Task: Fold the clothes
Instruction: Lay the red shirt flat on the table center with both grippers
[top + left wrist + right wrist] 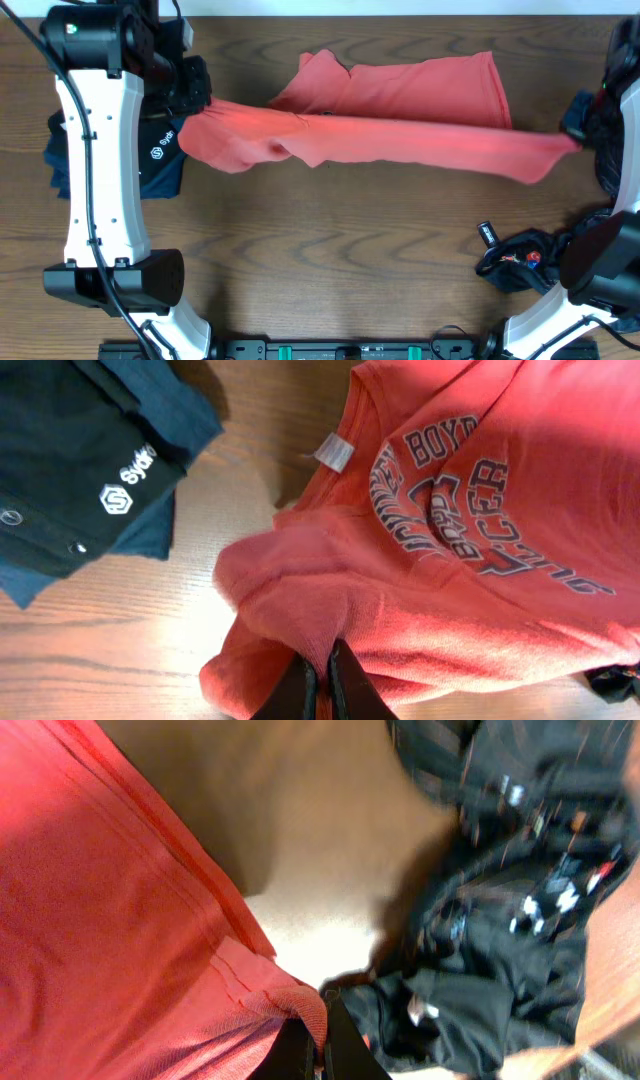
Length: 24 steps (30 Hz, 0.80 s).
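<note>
- Closest to the arm bases, the black jersey point(515, 262) is crumpled on the right side of the tabletop point(330, 260). It's partly tucked under the right arm point(600, 275), and the right wrist cam only gives a blurry dark mess, so no pattern to read.
- The right tool point(315, 1050) is pinched closed on a hemmed edge of the coral-red T-shirt point(120, 920); its tips are mostly buried in cloth.
- The left tool point(318, 685) is clamped on a bunched bit of the same shirt, cut off at the frame bottom.
- The shirt is stretched between both tools, and the lettering point(470, 500) is creased and only half readable.
- The navy shirts point(160, 160) sit at the left, half hidden by the left arm point(95, 180).
- The rest of the T-shirt lies flat toward the far edge.
</note>
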Tool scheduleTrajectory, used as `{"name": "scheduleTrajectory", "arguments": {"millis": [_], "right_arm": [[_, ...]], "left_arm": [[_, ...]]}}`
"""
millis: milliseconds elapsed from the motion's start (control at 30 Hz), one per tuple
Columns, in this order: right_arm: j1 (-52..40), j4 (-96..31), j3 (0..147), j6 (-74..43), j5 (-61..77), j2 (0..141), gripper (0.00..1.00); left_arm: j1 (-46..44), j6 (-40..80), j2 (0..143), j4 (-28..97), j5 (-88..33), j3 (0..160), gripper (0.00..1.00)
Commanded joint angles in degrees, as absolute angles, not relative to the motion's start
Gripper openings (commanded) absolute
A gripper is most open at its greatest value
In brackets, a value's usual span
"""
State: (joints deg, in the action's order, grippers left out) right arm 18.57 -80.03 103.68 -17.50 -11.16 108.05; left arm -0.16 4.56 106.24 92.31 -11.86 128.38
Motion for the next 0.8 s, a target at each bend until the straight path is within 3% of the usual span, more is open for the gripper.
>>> {"name": "scheduleTrajectory", "arguments": {"millis": [0, 367, 767], "right_arm": [[22.37, -79.29, 99.09, -18.79, -16.14, 107.04, 0.01], [24.16, -75.22, 87.37, -15.14, -8.69, 104.75, 0.01], [31.57, -73.87, 83.7, -18.39, -8.54, 92.4, 0.01]], "left_arm": [[1.15, 4.82, 104.27, 96.64, -7.46, 124.36, 0.06], [0.78, 4.97, 97.73, 88.97, -7.44, 96.49, 0.07], [0.82, 18.96, 75.13, 75.24, -0.67, 66.04, 0.06]]}}
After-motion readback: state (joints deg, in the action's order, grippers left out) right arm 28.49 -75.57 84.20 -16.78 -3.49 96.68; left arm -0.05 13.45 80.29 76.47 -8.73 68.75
